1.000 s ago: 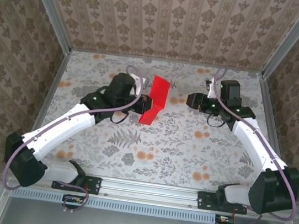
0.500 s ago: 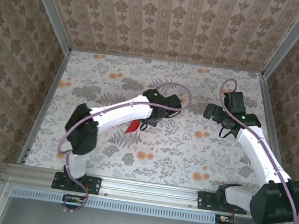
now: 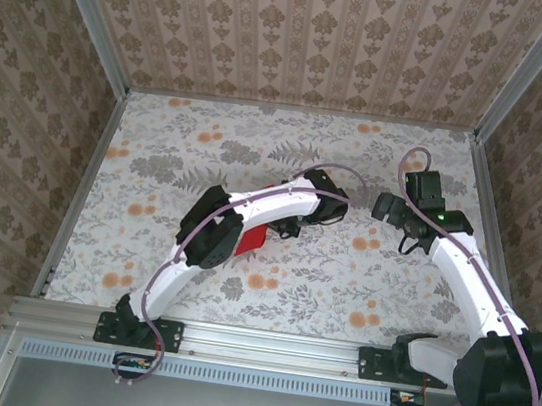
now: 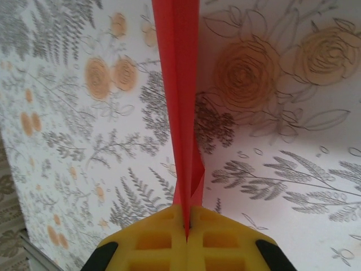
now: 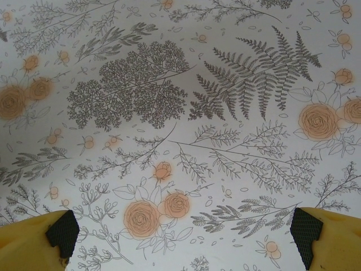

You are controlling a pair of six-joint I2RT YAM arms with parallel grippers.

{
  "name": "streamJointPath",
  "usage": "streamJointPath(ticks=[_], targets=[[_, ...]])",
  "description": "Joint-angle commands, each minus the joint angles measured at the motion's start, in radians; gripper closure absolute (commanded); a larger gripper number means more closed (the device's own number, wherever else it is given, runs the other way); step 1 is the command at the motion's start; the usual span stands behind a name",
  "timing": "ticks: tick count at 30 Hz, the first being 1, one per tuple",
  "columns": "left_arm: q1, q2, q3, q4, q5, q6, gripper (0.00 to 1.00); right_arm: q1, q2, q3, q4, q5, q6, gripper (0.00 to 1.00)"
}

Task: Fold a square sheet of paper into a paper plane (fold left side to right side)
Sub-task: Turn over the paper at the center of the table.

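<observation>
The square sheet of paper (image 4: 179, 84) is bright red and broad, with a crease across it. In the left wrist view it runs from the yellow fingers (image 4: 152, 240) up to the top edge, held above the table. My left gripper (image 4: 186, 217) is shut on its near end. From above, only a red corner of the paper (image 3: 251, 239) shows under the left forearm, with the left gripper (image 3: 286, 227) tucked beneath the wrist. My right gripper (image 3: 384, 207) hangs to the right, apart from the paper. Its jaws (image 5: 180, 237) stand wide open over bare tablecloth.
The floral tablecloth (image 3: 156, 157) covers the whole table. Patterned walls and metal rails (image 3: 86, 187) close it in at the left, back and right. The left arm's elbow (image 3: 211, 237) lies low across the middle of the table.
The left arm has swung right and nearer with the red paper, and now covers most of it. The right gripper has opened wide and drawn back to the right.
</observation>
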State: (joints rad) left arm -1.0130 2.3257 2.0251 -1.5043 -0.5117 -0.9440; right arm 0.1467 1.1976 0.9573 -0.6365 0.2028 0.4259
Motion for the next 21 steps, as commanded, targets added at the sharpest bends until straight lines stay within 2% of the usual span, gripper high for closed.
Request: streamJointPath(ticks=[1,5,9,12,15,21], targets=[[0.008,0.006,0.012,0.074,0.114,0.061,1.00,-0.004,-0.020,-0.015,-0.014,-0.001,0.016,0.00],[0.024,0.009,-0.015,0.180,0.220,0.118,1.00,-0.004,-0.017,-0.015,-0.008,-0.021,0.015,0.00],[0.037,0.009,-0.024,0.231,0.285,0.163,0.91,-0.004,-0.014,-0.017,-0.005,-0.057,0.009,0.00],[0.044,-0.012,-0.042,0.279,0.336,0.202,0.80,-0.004,-0.011,-0.022,0.004,-0.093,0.003,0.00],[0.051,-0.065,-0.096,0.368,0.399,0.237,0.63,-0.004,-0.008,-0.027,0.013,-0.143,-0.012,0.00],[0.084,-0.268,-0.308,0.625,0.560,0.276,0.39,-0.005,0.010,-0.034,0.041,-0.288,-0.037,0.00]])
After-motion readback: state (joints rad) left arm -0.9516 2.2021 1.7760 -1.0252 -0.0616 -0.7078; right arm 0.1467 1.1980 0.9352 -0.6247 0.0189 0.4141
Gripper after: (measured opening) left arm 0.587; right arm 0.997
